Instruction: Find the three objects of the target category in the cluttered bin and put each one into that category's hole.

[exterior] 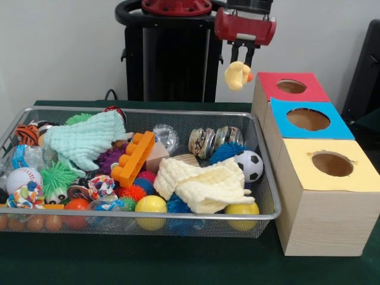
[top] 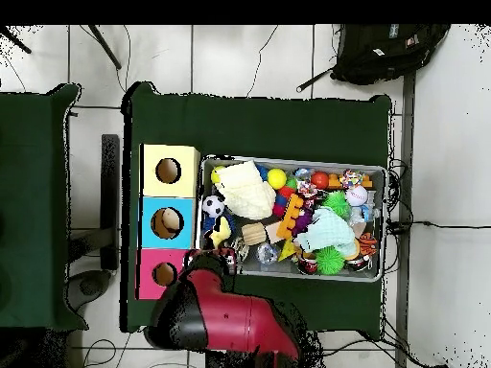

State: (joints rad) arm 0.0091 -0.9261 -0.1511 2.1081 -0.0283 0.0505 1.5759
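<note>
My gripper (exterior: 241,59) hangs high over the far right corner of the wire bin (exterior: 148,217), shut on a small yellow duck toy (exterior: 237,75) with an orange beak. The duck dangles just left of the red-topped box (exterior: 270,83) and level with its top. To the bin's right stands a row of wooden boxes with round holes: red (exterior: 291,86) farthest, blue (exterior: 307,119) in the middle, yellow (exterior: 332,164) nearest. In the overhead view the duck (top: 222,233) shows at the bin's edge beside the blue box (top: 167,222), with the red arm (top: 225,321) below it.
The bin holds several toys: a soccer ball (exterior: 252,165), a cream cloth (exterior: 205,184), a mint cloth (exterior: 86,139), an orange brick (exterior: 133,157), yellow balls (exterior: 151,205), spiky balls, metal jars (exterior: 205,141). A black bag (top: 384,53) lies on the floor.
</note>
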